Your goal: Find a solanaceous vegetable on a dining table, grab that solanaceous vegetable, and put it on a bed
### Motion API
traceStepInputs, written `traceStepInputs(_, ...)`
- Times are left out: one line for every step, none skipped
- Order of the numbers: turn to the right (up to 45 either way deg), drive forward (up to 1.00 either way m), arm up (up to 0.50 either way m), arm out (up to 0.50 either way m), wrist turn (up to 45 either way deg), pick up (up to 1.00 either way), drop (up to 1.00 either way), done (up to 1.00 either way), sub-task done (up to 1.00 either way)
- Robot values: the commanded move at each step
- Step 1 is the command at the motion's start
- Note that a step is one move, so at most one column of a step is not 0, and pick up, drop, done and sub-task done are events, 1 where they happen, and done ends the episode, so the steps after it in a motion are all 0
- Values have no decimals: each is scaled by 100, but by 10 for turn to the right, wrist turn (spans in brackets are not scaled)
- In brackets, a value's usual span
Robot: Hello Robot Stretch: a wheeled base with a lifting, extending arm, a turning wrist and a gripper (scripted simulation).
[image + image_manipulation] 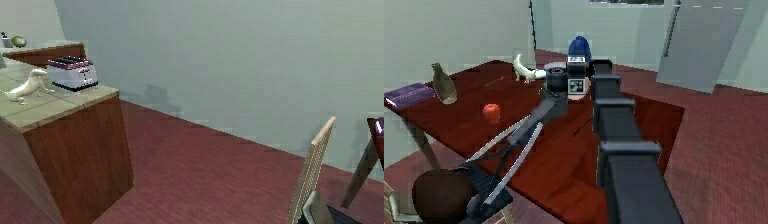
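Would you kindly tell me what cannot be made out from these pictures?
Arm side view: whether the claw holds anything; a brown round thing is at its far end.
Arm side view: the blue thing's lower part, hidden by the arm.
Forward view: the green thing on the counter, too small to name.

Home interior: kitchen beside a dining area. Forward view: a wooden counter [95,150] with a pale top carries a toaster [72,73] and a small white figurine [28,88]; a chair [316,170] stands on the dark red floor [200,150]. Arm side view: a dark wooden dining table [454,125] bears a bottle [444,83], a purple book [409,97] and a white animal figure [527,69]; a grey door [699,45] is set in the far wall.
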Motion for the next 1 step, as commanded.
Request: traceStepInputs(0,0,0,-26,0,0,0,0,0)
